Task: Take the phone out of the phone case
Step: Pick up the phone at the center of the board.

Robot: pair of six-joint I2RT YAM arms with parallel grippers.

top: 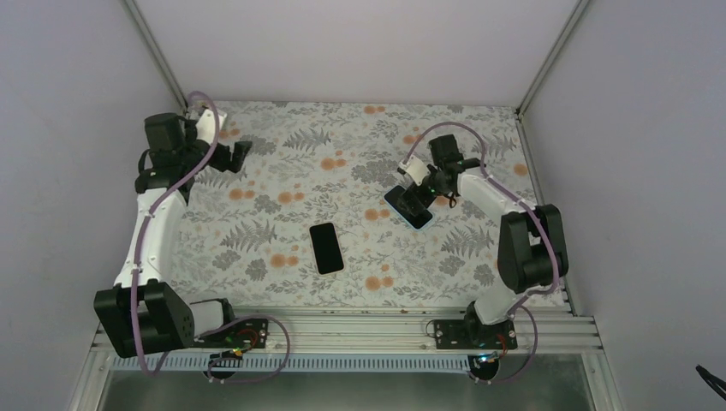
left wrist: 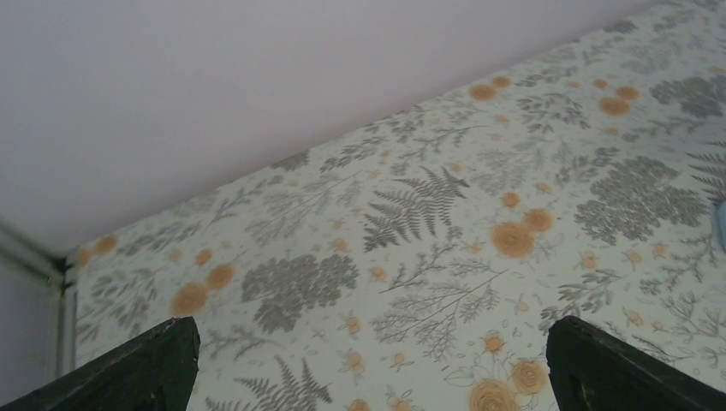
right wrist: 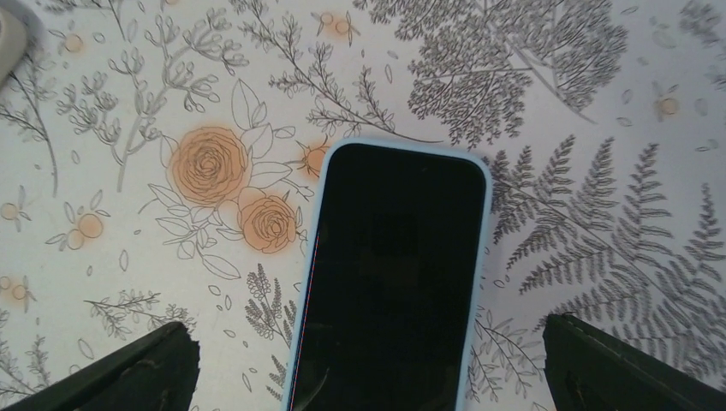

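The phone (right wrist: 394, 274) is seated screen-up in its light-blue phone case (right wrist: 402, 144), whose rim is seen wrapped round the top and both long edges; no edge is lifted from it yet. The cased phone is laid flat on the floral tablecloth (right wrist: 128, 257), centred between the jaws of the right gripper (right wrist: 368, 325) and extending ahead of them. These jaws are spread wide, one fingertip well outside each long edge, touching nothing. The gripper appears to be hung directly over the case, judged as alignment for a grasp or press on the rim. Extraction is judged not begun. A second dark slab, taken to be a bare black phone (top: 325, 248), is noted in the overhead view, well apart from the right jaws, toward the arm bases and the left arm; its part in the task cannot be told. The left gripper (left wrist: 368, 325) is far off at the left rear, jaws likewise spread, with only patterned cloth between them. It is judged to be still moving, clear of the right arm.
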